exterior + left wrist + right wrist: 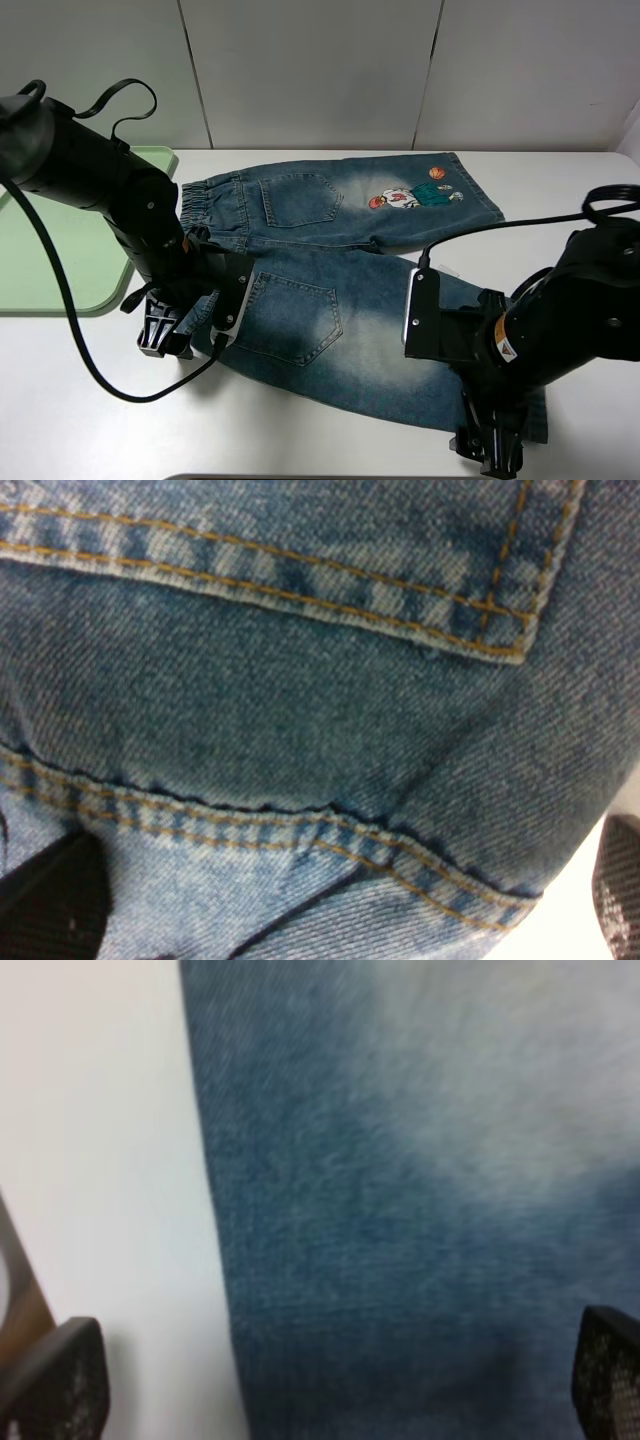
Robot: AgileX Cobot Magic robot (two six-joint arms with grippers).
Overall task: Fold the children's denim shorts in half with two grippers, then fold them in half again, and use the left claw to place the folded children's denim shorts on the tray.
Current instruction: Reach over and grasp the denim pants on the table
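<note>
Small blue faded denim shorts (330, 325) lie spread flat, pockets up, on a white table (300, 440). The waistband is at the left and the two legs run to the right. The far leg carries a cartoon basketball print, and no fold has been made yet. A pale-green flat plastic tray (60, 260) sits at the table's left edge, just beside the waistband.

The left black pincer (165, 338) stands wide open at the near waistband corner, and its wrist view shows stitched denim filling the gap between its fingers. The right black pincer (490, 455) stands wide open at the near leg's hem, one finger over bare table and the other over cloth. Neither holds anything.

The step in hand appears to be gripping for the first fold. It would likely go best if each pincer closed on both layers of cloth. Then both should lift level and carry the near leg onto the far one, matching the edges.
</note>
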